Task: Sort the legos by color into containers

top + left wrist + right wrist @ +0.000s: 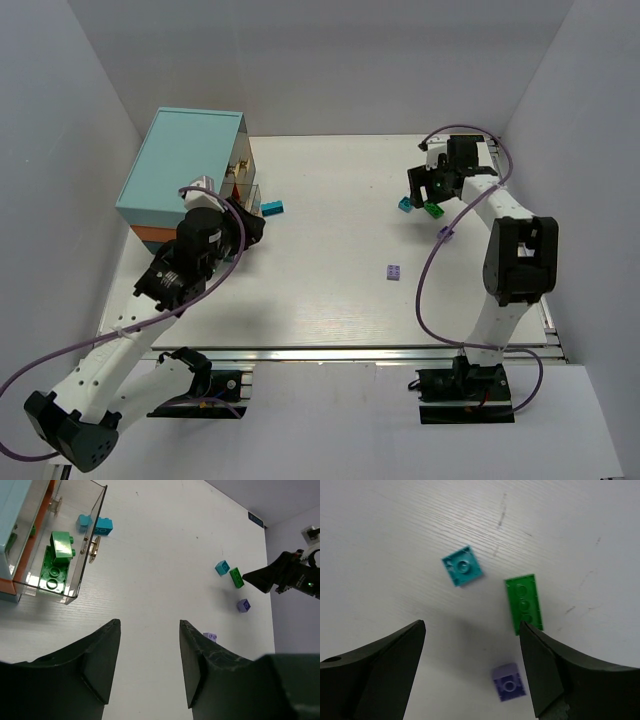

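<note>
Bricks counted seven in all: three green, two cyan, two pale purple. One clear drawer [47, 587] stood pulled out from the teal-topped cabinet [185, 165] on the left of the bench [330, 300]. It held two green bricks, a chunky one [62, 546] and a flat one [50, 569], close together; whether they were stacked could not be told. One cyan brick lay on the bench just outside the drawer's handled front, part in plain view [103, 526] and part seen through the clear wall [84, 520]. The left gripper [150, 625] hovered near that drawer with its fingers spread and nothing between them. On the far right of the bench, the right gripper [471, 627] hung with fingers spread wide and empty above a loose cluster. That cluster was one cyan square brick [463, 565], one long green brick [524, 602] near it but apart, and one small purple brick [508, 681] closer to the arm. The second purple brick [395, 271] sat alone nearer mid-bench, well apart from the cluster. A small dark label [255, 519] at the bench's far edge was too small to read.
</note>
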`<action>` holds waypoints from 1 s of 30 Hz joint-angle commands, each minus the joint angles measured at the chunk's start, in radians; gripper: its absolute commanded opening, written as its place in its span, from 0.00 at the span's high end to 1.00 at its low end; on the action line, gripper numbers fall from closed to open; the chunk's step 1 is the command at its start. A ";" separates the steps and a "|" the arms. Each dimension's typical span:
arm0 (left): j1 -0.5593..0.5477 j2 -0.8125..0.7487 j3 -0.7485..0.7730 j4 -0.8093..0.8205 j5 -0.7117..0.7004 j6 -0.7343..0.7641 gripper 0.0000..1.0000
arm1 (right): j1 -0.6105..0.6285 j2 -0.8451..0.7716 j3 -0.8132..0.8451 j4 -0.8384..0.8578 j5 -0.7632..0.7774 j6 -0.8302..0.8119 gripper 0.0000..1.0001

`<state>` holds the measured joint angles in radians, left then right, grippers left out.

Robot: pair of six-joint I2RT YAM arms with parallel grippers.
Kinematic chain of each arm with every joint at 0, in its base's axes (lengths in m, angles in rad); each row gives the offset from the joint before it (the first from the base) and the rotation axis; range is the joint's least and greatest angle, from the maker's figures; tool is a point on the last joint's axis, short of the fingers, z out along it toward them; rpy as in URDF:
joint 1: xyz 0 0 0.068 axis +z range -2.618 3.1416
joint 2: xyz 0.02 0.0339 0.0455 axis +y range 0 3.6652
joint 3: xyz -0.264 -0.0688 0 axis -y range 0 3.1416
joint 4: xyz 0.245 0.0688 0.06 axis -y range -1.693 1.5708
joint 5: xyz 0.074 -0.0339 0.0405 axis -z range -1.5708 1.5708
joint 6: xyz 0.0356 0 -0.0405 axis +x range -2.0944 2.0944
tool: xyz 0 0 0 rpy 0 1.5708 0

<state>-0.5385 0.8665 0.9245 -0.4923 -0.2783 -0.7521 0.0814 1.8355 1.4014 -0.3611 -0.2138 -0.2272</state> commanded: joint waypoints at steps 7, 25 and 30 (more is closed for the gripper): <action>0.005 -0.041 0.010 0.051 0.025 0.013 0.38 | -0.066 0.235 0.271 -0.229 0.129 -0.294 0.19; 0.005 -0.049 0.019 0.012 -0.002 0.005 0.38 | -0.100 0.358 0.324 -0.269 0.039 -0.389 0.55; 0.005 -0.057 0.019 0.006 -0.012 0.002 0.38 | -0.120 0.340 0.317 -0.286 -0.022 -0.394 0.70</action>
<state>-0.5385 0.8272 0.9241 -0.4709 -0.2737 -0.7517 -0.0193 2.1857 1.6985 -0.6121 -0.1776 -0.6083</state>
